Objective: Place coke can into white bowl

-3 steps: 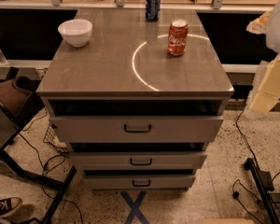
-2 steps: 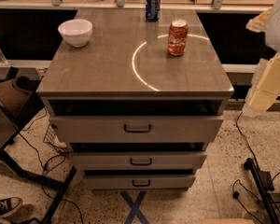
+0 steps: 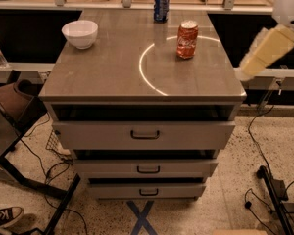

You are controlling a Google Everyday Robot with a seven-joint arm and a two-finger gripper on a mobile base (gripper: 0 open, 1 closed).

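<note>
Far left we saw a sneaker [image 3: 5, 215] on speckled terrazzo floor [image 3: 245, 151] and a brown padded seat [image 3: 13, 101]. The grey matte cabinet top [image 3: 98, 77] was flat and rectangular, over three metal drawers [image 3: 186, 135] with dark bar handles, each pulled slightly out.

The white bowl [image 3: 80, 33] sat at the top's back-left: smooth, glossy, round, with a narrow base, upright. A thin bright arc of light [image 3: 143, 75] curved across the middle of the top. The blue can [image 3: 161, 5] stood upright at the back edge, a shiny cylinder. The coke can [image 3: 187, 39] stood upright right of centre, inside the arc, red-orange metal with white script and a silver lid, well apart from the bowl and near the blue can.

On the right, the gripper's cream, smooth fingers hung beside the cabinet's right edge, tilted, under a white rounded housing [image 3: 290, 6]. The gripper was in view at the upper right, open. Black cables [image 3: 257, 131] trailed on the floor, and a blue tape X [image 3: 142, 218] lay below the drawers.
</note>
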